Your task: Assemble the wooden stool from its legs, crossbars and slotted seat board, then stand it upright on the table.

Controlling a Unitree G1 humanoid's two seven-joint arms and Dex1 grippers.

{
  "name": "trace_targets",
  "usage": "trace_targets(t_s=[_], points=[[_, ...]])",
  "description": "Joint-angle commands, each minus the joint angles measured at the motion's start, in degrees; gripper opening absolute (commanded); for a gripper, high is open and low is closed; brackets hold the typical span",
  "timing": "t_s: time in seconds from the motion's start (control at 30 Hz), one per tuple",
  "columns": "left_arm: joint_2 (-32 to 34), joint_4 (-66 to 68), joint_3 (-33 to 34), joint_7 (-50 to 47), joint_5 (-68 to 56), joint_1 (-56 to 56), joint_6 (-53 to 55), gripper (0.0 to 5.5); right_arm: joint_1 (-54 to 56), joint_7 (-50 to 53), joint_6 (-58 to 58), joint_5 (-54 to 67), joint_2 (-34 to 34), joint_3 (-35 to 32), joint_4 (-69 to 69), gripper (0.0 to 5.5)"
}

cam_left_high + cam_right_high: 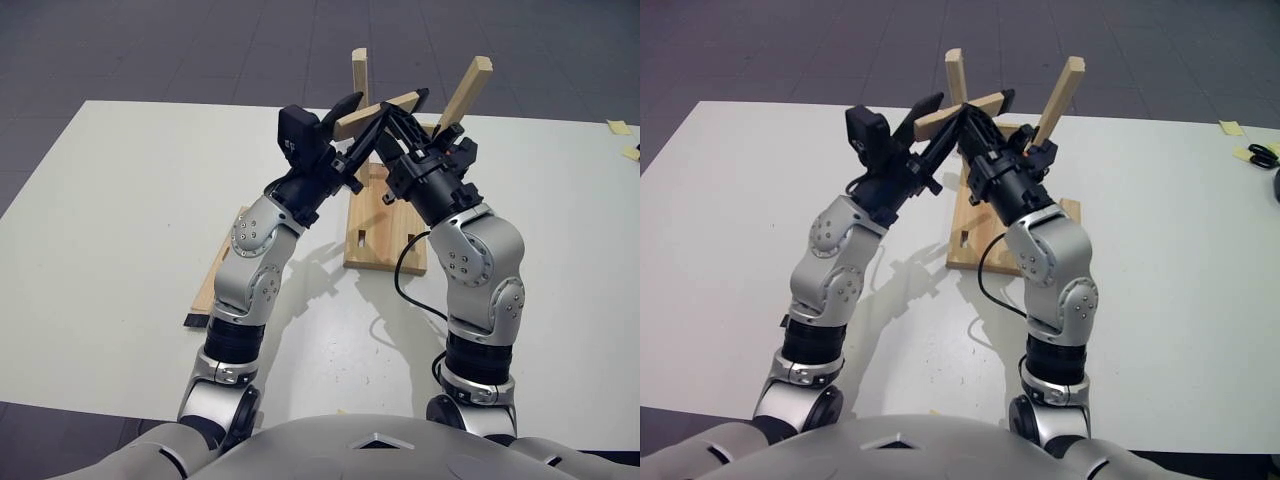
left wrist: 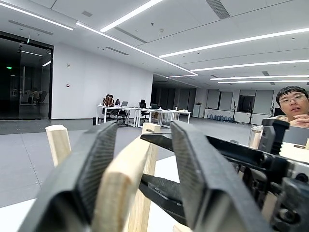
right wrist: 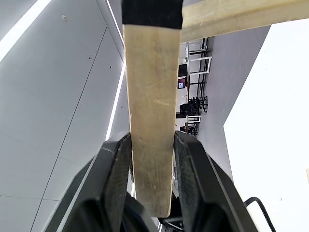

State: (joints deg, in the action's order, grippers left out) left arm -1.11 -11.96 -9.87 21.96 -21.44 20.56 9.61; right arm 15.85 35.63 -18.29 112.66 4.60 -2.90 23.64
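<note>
We hold the smooth, pale, square-edged wooden crossbar (image 3: pixel 149 87) clamped tight between the ribbed black pads of the right gripper (image 3: pixel 153 140).

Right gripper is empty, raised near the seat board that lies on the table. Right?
No: the right gripper is not empty. It is shut on a wooden bar, as the right wrist view shows. The rest holds: it is raised near the seat board, which lies on the table.
</note>
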Motion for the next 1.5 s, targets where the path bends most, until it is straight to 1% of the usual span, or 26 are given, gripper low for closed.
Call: trace_targets(t_s=[0.03,0.17,0.37,0.4,0.47,0.6,0.77,0.8,0.87,0.93,0.97,1.0,1.03,1.07,1.1,1.17,1.2,1.27,1.37,1.5], points=[[0.89,-0.97,-0.93,0.36,1.95,1.11,0.28,1.26,-1.55,0.46,-0.50,0.31,8.46,0.55,-0.09,1.32],[1.21,-1.59,-1.71,0.76,2.88,-0.09,0.25,0.61,-1.44,0.18,-0.62,0.29,8.74,0.50,0.11,1.32],[1.51,-0.96,-1.68,0.42,3.93,-0.28,-0.43,0.55,-1.24,0.33,-1.17,0.29,8.28,0.32,-0.06,1.32],[1.57,-0.79,-1.55,0.29,4.15,-0.08,-0.54,0.55,-1.19,0.30,-1.29,0.30,7.62,0.37,-0.19,1.69],[1.99,-0.80,-1.00,0.03,4.70,0.49,-0.83,0.42,-0.76,0.04,-1.37,0.31,5.40,0.13,-0.78,1.95],[2.97,-1.48,1.62,-0.74,4.46,2.52,-0.32,0.42,-0.48,-0.66,-2.83,0.29,1.16,-1.65,-1.69,2.54],[3.44,-1.58,2.77,-1.11,4.57,3.96,0.12,0.42,-1.37,-1.53,-5.47,0.04,-1.93,-2.24,-1.98,3.30],[3.51,-1.73,3.09,-1.40,4.42,4.29,0.72,0.42,-1.57,-2.57,-6.71,-1.67,-3.82,-2.14,-1.97,3.51],[4.01,-3.20,5.11,-2.28,1.90,5.17,4.54,0.42,-1.41,-9.82,-11.01,-12.19,-11.70,-1.58,-0.47,3.74],[6.14,-5.30,7.16,-2.84,-0.18,5.99,9.93,0.42,-0.86,-21.07,-13.06,-30.35,-22.74,1.34,3.03,4.09],[7.80,-6.62,8.46,-3.16,-1.66,6.58,13.92,0.42,-0.64,-28.96,-9.92,-44.21,-30.22,5.21,4.90,4.21],[9.58,-7.90,9.57,-3.27,-2.83,7.15,17.31,0.42,-0.31,-35.28,-5.58,-56.88,-36.37,9.00,5.51,4.44],[11.07,-9.16,10.88,-3.62,-4.83,7.95,21.40,0.42,0.30,-40.33,0.02,-68.12,-41.14,12.20,4.90,4.57],[12.60,-10.30,12.03,-3.62,-6.76,9.10,24.91,0.42,1.56,-43.45,6.86,-79.72,-45.22,15.28,3.07,4.79],[13.68,-10.92,12.99,-3.94,-8.55,10.45,28.10,0.42,2.88,-45.49,12.68,-88.82,-48.10,17.67,0.97,4.96],[15.55,-11.65,14.47,-4.16,-13.70,13.80,35.21,0.42,6.21,-46.91,22.80,-105.42,-52.22,21.88,-3.23,5.28],[15.90,-11.57,14.95,-4.45,-15.81,15.25,38.12,0.42,7.45,-47.09,26.05,-111.26,-53.44,23.37,-4.66,5.39],[16.26,-11.58,14.88,-4.29,-18.91,17.21,41.82,0.42,9.35,-48.74,30.82,-118.01,-54.36,25.70,-7.06,5.40],[16.58,-12.35,13.61,-3.74,-20.59,18.06,44.50,0.42,11.20,-52.36,37.28,-123.35,-54.43,28.33,-10.58,5.40],[16.76,-12.83,14.02,-4.21,-22.85,19.10,47.20,0.42,12.13,-57.56,44.33,-125.14,-54.21,30.05,-13.24,5.40]])
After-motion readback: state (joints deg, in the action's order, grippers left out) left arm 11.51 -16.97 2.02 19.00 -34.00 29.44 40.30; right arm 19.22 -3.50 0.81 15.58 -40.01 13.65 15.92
